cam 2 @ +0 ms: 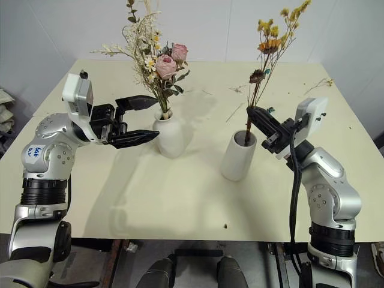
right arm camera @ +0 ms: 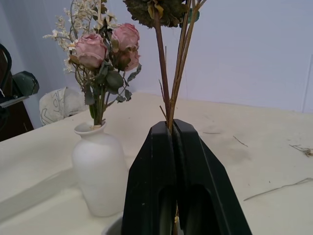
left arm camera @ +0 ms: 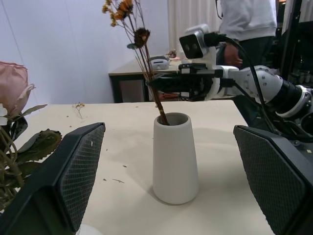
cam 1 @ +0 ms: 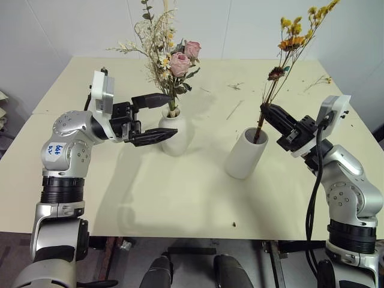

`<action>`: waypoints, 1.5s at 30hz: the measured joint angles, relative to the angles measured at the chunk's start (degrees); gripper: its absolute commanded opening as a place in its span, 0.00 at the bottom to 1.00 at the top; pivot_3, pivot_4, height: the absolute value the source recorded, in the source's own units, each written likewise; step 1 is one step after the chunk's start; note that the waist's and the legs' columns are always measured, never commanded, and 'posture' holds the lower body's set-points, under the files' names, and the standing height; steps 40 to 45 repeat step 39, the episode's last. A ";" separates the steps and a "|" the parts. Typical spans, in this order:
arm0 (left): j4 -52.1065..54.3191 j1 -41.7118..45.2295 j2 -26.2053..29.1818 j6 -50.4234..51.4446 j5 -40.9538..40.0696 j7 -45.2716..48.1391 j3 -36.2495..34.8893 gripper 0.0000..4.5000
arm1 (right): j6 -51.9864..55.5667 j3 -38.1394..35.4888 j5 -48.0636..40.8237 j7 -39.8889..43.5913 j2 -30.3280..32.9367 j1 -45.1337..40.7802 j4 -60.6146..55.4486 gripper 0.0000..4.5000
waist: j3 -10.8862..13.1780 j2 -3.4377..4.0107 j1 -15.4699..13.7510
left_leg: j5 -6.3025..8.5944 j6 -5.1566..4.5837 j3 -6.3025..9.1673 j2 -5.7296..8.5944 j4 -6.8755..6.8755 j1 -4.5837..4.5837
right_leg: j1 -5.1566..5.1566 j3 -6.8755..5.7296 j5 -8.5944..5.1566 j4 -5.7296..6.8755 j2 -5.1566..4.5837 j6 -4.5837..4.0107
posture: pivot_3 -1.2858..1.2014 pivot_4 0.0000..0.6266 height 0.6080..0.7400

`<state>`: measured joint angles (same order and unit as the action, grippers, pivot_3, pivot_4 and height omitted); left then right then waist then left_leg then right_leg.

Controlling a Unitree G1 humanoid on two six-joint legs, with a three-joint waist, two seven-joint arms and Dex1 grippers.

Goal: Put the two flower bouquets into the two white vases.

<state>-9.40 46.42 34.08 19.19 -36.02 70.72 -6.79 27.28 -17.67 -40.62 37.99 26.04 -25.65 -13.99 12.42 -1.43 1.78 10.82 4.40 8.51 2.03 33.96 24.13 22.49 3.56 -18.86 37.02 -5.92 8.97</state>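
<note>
Both arms are built of silver-grey rounded metal segments joined by black ribbed rings. The left arm (cam 1: 66, 150), at the left of the frame, carries a blue handwritten marking on its rounded joint and a pale grey camera box at the wrist. The left gripper (cam 1: 157, 119) has two black fingers with mesh-textured inner pads (left arm camera: 73, 181). The right arm (cam 1: 345, 180), at the right, has a thick black cable looping down beside it and a white wrist box. The right gripper (cam 1: 268, 113) is black too.
</note>
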 measured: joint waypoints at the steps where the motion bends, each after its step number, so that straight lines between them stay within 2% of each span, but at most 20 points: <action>1: 0.12 -0.02 0.12 0.10 0.00 -0.08 -0.01 1.00 | 0.20 0.00 -0.51 0.11 0.00 0.55 -0.15 0.14 | 0.00 0.00 0.00 | 0.00 0.00 0.00 0.00 0.00 0.00 | 0.00 0.00 0.00 0.00 0.00 0.00 | 0.52 0.24 1.00; 6: 0.50 -0.23 0.55 0.14 0.00 -0.68 -0.17 1.00 | 0.30 0.11 -1.31 0.90 1.47 2.35 -0.55 0.50 | 0.00 0.00 -0.02 | 0.00 0.00 0.00 0.01 0.00 0.00 | 0.00 0.00 0.01 -0.01 0.00 -0.01 | 0.52 0.24 1.00; 11: 0.58 -0.88 2.23 0.12 0.18 -0.56 -0.29 1.00 | 0.29 -1.18 -1.40 5.01 10.34 2.26 -0.41 0.89 | 0.00 0.00 -0.09 | 0.00 0.00 0.00 0.00 -0.02 0.01 | -0.01 0.00 0.00 -0.07 0.00 -0.01 | 0.52 0.24 1.00; 13: 0.58 -1.41 3.52 0.12 0.24 -0.13 -0.82 1.00 | 0.25 -2.11 -1.34 8.02 15.04 2.17 0.49 1.00 | 0.00 0.00 -0.07 | 0.00 0.00 -0.01 -0.01 -0.05 0.00 | -0.02 0.00 0.00 -0.11 0.00 -0.01 | 0.52 0.24 1.00; 17: 0.28 -3.96 8.34 0.25 0.45 1.66 -2.39 1.00 | -0.79 -4.19 0.06 17.16 25.57 2.14 7.03 1.00 | 0.00 0.00 -0.04 | 0.01 -0.02 -0.05 -0.02 -0.10 0.00 | -0.02 0.00 0.00 -0.18 0.00 -0.01 | 0.52 0.24 1.00; 21: 1.33 -8.61 12.63 2.25 0.33 2.81 -4.11 1.00 | -3.37 -2.93 2.18 25.82 29.89 0.85 14.22 1.00 | 0.01 0.01 0.20 | 0.01 -0.02 -0.12 -0.05 -0.12 -0.02 | -0.02 0.02 0.00 -0.19 0.00 -0.03 | 0.52 0.24 1.00; 28: 4.03 -17.50 16.63 4.71 0.07 2.63 -9.10 1.00 | -11.64 4.14 10.43 36.57 31.01 -9.24 31.86 1.00 | 0.02 0.04 0.59 | 0.01 -0.01 -0.15 -0.10 -0.14 -0.03 | 0.00 0.02 0.02 -0.22 0.01 -0.10 | 0.52 0.24 1.00; 33: 5.17 -18.11 16.57 4.30 0.01 1.40 -10.65 1.00 | -15.69 6.23 14.69 39.26 31.05 -13.51 40.93 1.00 | 0.03 0.05 0.07 | 0.01 0.00 -0.15 -0.10 -0.19 -0.02 | 0.01 0.01 0.02 -0.29 0.01 -0.10 | 0.52 0.24 1.00; 39: 4.03 -17.41 15.24 1.60 0.66 1.04 -10.13 1.00 | -19.37 7.55 17.92 41.75 31.05 -15.01 45.80 1.00 | 0.04 0.06 0.02 | 0.01 0.00 -0.15 -0.10 -0.28 -0.02 | 0.01 0.01 0.02 -0.38 0.01 -0.09 | 0.52 0.24 1.00; 45: 4.03 -17.41 15.24 1.60 0.66 1.04 -10.13 1.00 | -19.37 7.55 17.92 41.75 31.05 -15.01 45.80 1.00 | 0.04 0.06 0.02 | 0.01 0.00 -0.15 -0.10 -0.28 -0.02 | 0.01 0.01 0.02 -0.38 0.01 -0.09 | 0.52 0.24 1.00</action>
